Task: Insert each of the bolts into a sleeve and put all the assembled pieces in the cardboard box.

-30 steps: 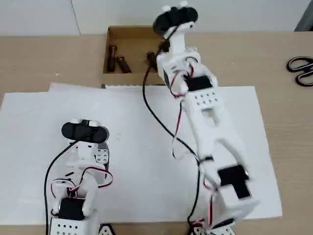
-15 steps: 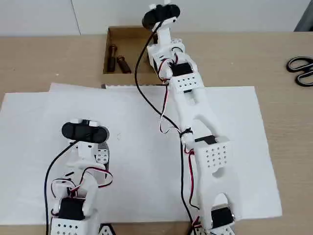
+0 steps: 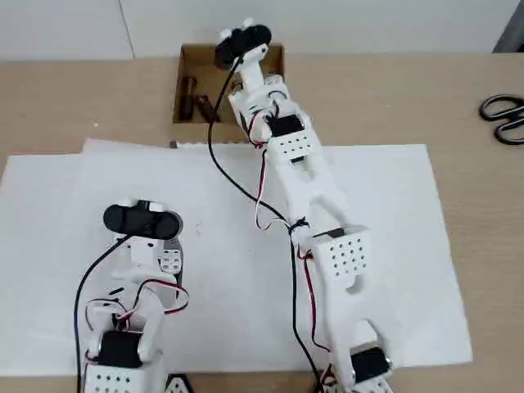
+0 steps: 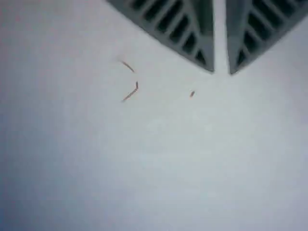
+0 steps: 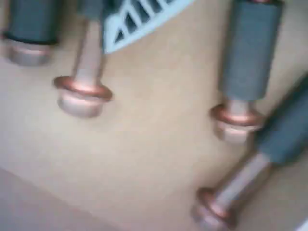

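Observation:
The cardboard box (image 3: 178, 86) stands at the table's far edge, with two assembled bolt-and-sleeve pieces (image 3: 196, 102) lying in its left half. My right gripper (image 3: 237, 64) hangs inside the box on a stretched-out arm. Close above the box floor (image 5: 144, 139), my right gripper (image 5: 95, 41) is beside, but not holding, an assembled bolt (image 5: 82, 94), whose copper head sticks out past the ribbed fingertip (image 5: 127, 21). Three more sleeved bolts (image 5: 245, 72) lie around it. My left gripper (image 3: 144, 223) (image 4: 220, 62) hovers shut over the white paper, holding nothing.
A large white paper sheet (image 3: 65, 213) covers the table in front of the box. Scissors (image 3: 503, 115) lie at the far right on the bare wood. Tiny specks of debris (image 4: 131, 86) sit on the paper under the left gripper.
My right arm has swung left across the box and stretched farther out, lowering its gripper inside. The left arm has not moved.

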Robot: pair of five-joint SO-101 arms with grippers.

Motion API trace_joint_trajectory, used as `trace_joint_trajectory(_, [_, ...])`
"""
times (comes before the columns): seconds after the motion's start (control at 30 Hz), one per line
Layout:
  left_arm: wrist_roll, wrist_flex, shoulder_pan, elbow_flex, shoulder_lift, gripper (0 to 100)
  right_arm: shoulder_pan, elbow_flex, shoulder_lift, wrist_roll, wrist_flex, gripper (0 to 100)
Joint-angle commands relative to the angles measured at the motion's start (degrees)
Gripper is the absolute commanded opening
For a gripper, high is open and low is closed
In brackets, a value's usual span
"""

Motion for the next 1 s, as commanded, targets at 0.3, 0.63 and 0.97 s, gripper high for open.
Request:
trace_joint_trajectory(0.3, [-0.4, -1.3, -0.2, -0.1, 0.1, 1, 0.1, -2.8, -4.5, 1.6, 2.5, 18.7])
trace_joint_trajectory(0.63, [-0.4, -1.5, -0.2, 0.0, 0.1, 1, 0.4, -2.7, -12.9, 1.7, 11.8, 0.0])
trace_joint_trajectory(0.97, [-0.4, -1.6, -0.2, 0.0, 0.1, 1, 3.3, -2.7, -22.9, 1.3, 25.1, 0.2])
